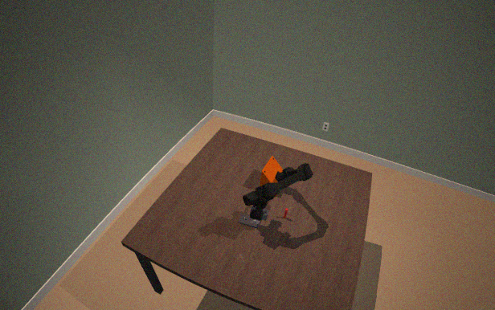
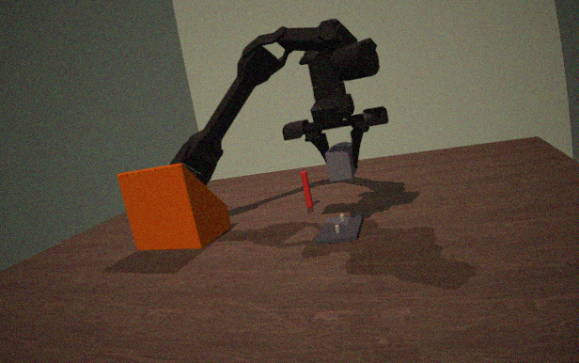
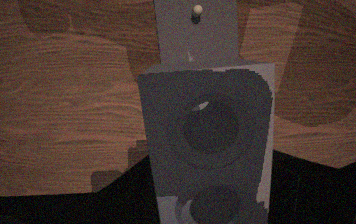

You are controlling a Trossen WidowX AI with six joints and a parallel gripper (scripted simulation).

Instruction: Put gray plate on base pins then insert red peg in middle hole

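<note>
Leftmost in the exterior view, an orange block (image 1: 272, 170) (image 2: 164, 209) stands on the table (image 1: 193, 193) (image 2: 282, 306) (image 3: 60, 100), well apart from the base. Next comes the red peg (image 1: 286, 214) (image 2: 306, 189), upright to the left of the base and behind it, not touching it and not yet picked up. Farther right lies the base (image 1: 249, 221) (image 2: 329, 236) (image 3: 175, 30) itself, its two pins (image 2: 337, 228) (image 3: 198, 9) pointing up and bare; the wrist view clearly shows only one of them. Above and behind the base in this view, the gripper (image 2: 341, 164) (image 3: 200, 153) is clamped on the gray plate (image 1: 263, 214) (image 2: 339, 166) (image 3: 162, 130), which hangs clear of the base. Whether the plate is quite level I cannot tell.

The step in hand looks to be seating the plate. In the wrist view the plate overlaps only part of the base, so the next move probably calls for shifting it over the base until its holes line up with both pins, then lowering it level. Coming down off-line could leave it propped on a pin. The peg should wait until the plate lies flat.
</note>
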